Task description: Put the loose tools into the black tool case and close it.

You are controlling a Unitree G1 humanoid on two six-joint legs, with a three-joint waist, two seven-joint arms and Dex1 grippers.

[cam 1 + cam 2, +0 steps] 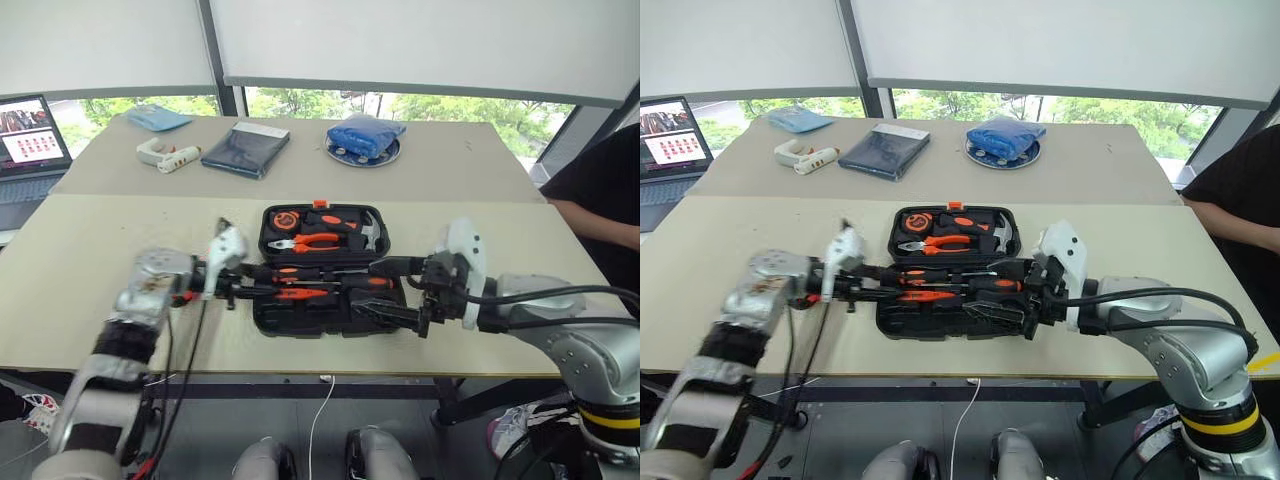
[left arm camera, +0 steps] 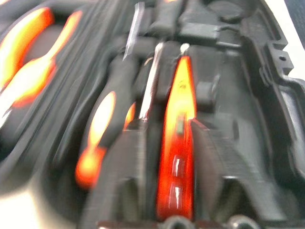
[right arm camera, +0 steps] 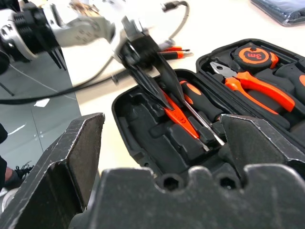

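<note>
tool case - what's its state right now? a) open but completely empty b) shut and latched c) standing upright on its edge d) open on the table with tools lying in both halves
d: the black tool case lies open flat on the table, with the pliers in the far half and an orange-and-black screwdriver in the near half.

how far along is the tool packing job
Mostly packed: two screwdrivers and the orange utility knife lie in the black tool case. The left gripper sits at the knife, jaws apart around it. Left: the case's lid lies open flat, and the open right gripper waits beside it.
</note>
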